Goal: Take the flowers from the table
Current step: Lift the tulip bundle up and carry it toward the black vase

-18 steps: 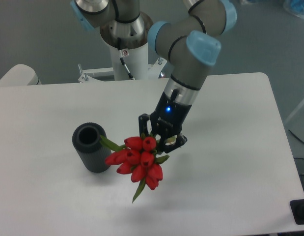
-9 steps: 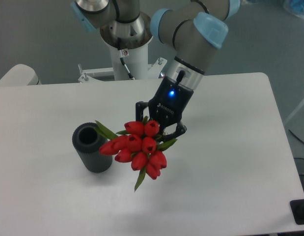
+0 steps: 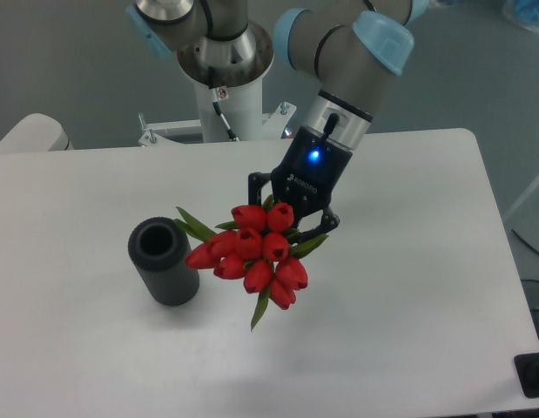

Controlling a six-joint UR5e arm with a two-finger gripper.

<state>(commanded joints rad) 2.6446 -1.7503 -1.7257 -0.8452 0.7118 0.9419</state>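
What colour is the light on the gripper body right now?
Blue, on the gripper body above the flowers; the fixed camera shows it.

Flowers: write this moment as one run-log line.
tool: shut on flowers | flowers: held above table | vase: upright, left of the flowers

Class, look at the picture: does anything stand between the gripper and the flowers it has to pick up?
Nothing visible does. The gripper is already closed on the flowers, whose red heads hang in front of it above the table. The dark vase stands apart on the table, beside the bunch.
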